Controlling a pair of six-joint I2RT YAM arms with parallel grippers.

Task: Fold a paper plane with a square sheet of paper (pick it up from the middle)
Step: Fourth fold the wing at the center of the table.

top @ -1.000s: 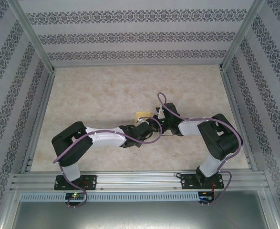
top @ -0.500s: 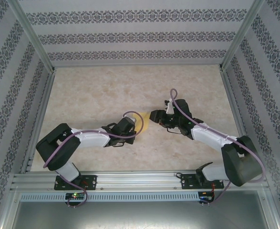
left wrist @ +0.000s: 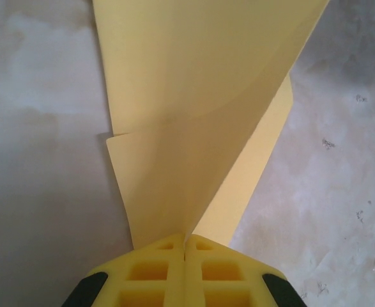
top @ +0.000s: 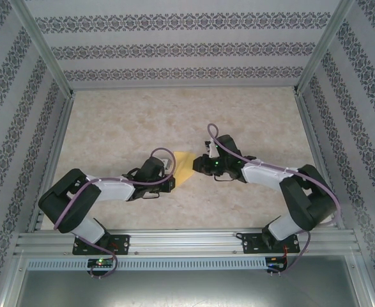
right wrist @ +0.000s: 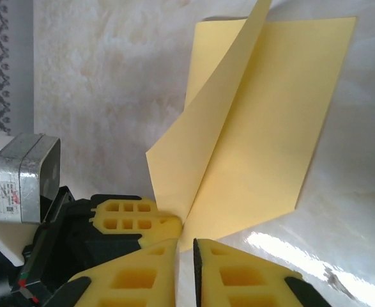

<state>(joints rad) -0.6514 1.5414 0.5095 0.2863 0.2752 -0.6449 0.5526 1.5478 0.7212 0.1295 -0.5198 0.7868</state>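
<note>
L jaws pinch sheet (top: 186,167) by narrow end, long axis twd far-right; R jaws narrow, beside it.

The thin yellow-orange paper sheet (top: 186,165) is plain and folded along a sharp crease. One flap stands up, the wider part lies flatter, and both narrow to a point. It is near the middle of the pale table (top: 123,121).

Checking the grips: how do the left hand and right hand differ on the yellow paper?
The left hand is shut tight on the square sheet of paper; the right hand shows a thin gap at a paper corner, grip unclear. The left hand reaches from the paper's left, the right hand from its right. Both have yellow fingers.
</note>
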